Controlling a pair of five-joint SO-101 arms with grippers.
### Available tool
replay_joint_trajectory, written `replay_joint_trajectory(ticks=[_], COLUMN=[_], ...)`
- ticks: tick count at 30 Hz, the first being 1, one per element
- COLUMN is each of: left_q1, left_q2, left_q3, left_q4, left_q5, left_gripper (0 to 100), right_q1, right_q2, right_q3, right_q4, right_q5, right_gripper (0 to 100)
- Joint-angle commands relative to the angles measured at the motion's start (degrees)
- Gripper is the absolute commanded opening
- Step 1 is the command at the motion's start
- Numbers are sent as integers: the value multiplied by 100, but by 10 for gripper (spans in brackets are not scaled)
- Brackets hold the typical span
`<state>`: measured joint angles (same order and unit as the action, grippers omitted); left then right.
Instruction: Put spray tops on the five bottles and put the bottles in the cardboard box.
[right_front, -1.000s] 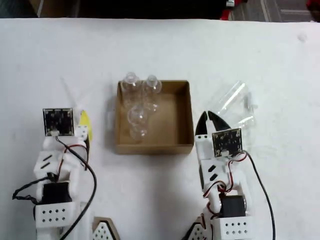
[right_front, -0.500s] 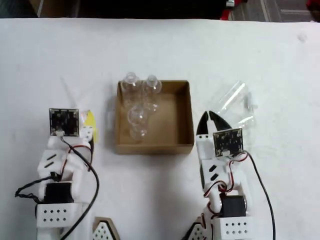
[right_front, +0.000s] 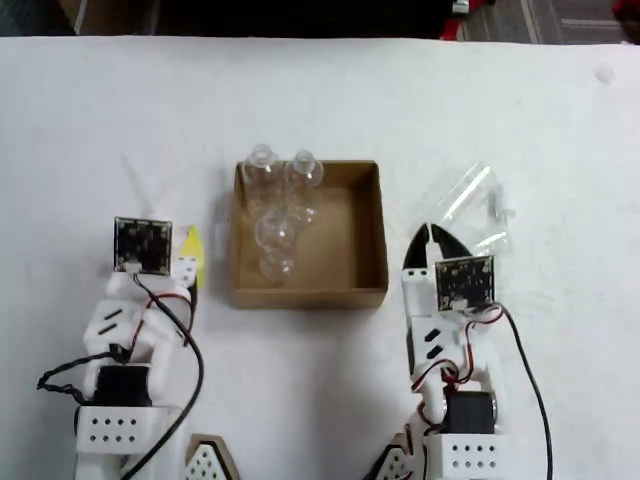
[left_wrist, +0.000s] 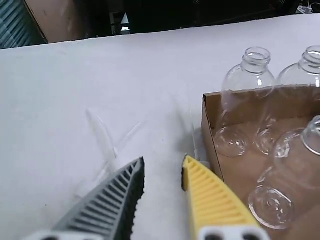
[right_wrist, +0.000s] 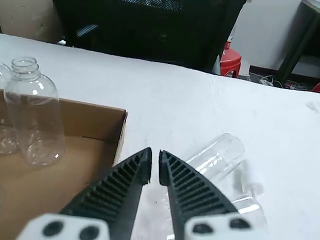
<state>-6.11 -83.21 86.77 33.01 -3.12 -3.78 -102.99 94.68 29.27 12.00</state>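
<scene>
The cardboard box (right_front: 340, 240) sits mid-table with three clear, capless bottles (right_front: 275, 205) standing in its far-left part, also seen in the left wrist view as bottles (left_wrist: 247, 100). Two more clear bottles (right_front: 465, 192) lie on the table right of the box, with a spray top (right_front: 497, 207) beside them. Another clear spray top (right_front: 135, 180) lies left of the box. My left gripper (left_wrist: 162, 165) is open and holds nothing, just left of the box wall (left_wrist: 210, 125). My right gripper (right_wrist: 155, 154) hovers right of the box, its fingers almost touching, nothing between them, short of a lying bottle (right_wrist: 217, 152).
White table all round. A thin clear spray tube (left_wrist: 102, 140) lies ahead of the left gripper. A dark chair and a red stool (right_wrist: 230, 62) stand beyond the table's far edge. Open table space lies behind the box.
The left arm has shifted right, closer to the box's left wall. The right arm has moved slightly right and back. Bottles and spray tops have not moved.
</scene>
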Motion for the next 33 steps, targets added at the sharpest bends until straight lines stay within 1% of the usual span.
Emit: replay_joint_trajectory(ticks=[1, 4, 9, 12, 15, 18, 20, 24, 28, 31, 33], left_q1=[66, 66, 66, 66, 66, 66, 66, 66, 75, 75, 75], left_q2=[-92, -84, -110, -110, -110, -110, -101, -101, -101, -110, -110], left_q3=[-35, -35, 79, 88, 97, 123, 202, 273, 264, 255, 246], left_q4=[-62, -62, -105, -105, -105, -176, -281, -396, -396, -396, -396], left_q5=[18, 18, 9, 9, 9, 9, 9, -70, -202, -211, -211], left_gripper=[123, 122, 122, 122, 123, 123, 122, 121, 121, 121, 121], right_q1=[-312, -453, -435, -470, -435, -435, -435, -365, 110, 558, 787], right_q2=[-4, -4, 119, 716, 1736, 3073, 4004, 5560, 6712, 7451, 7969], right_q3=[-695, -941, -1046, -1090, -1468, -2374, -3112, -4554, -5793, -6655, -7253], right_q4=[444, 708, 778, 646, 435, 585, 901, 1745, 2369, 2598, 2809], right_q5=[545, 765, 835, 1152, 1327, 1424, 1574, 2233, 2857, 2980, 3042], right_gripper=[19, 19, 18, 18, 18, 18, 18, 18, 18, 23, 65])
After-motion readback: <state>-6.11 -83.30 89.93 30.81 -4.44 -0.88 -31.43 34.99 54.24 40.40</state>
